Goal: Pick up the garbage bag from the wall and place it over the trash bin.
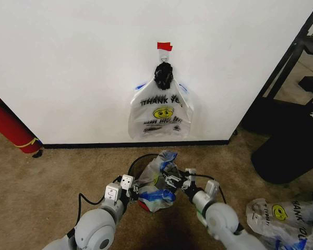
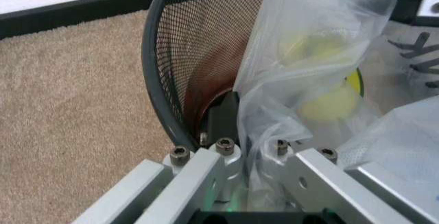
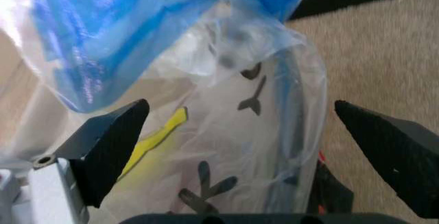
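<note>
1. The garbage bag (image 1: pixel 157 183) is off the wall (image 1: pixel 68 62) and bunched over the mouth of the trash bin (image 1: pixel 137 162), which stands on the carpet floor (image 1: pixel 52 177) near the black baseboard (image 1: pixel 135 144).
2. The left gripper (image 1: pixel 128 190) sits at the bin's left rim; its fingers pinch a fold of bag film against the mesh.
3. The right gripper (image 1: pixel 178 181) is at the bag's right side with fingers (image 3: pixel 110 136) spread wide, film between them but not clamped.
4. I judge the pick done and the placing underway: the bag is crumpled, not yet stretched around the rim.
5. Another like-printed bag (image 1: pixel 160 110) hangs from the wall hook.
6. Open carpet lies left; a red cylinder (image 1: pixel 10 127) leans at the far left, more bags (image 1: pixel 281 216) lie right.
</note>
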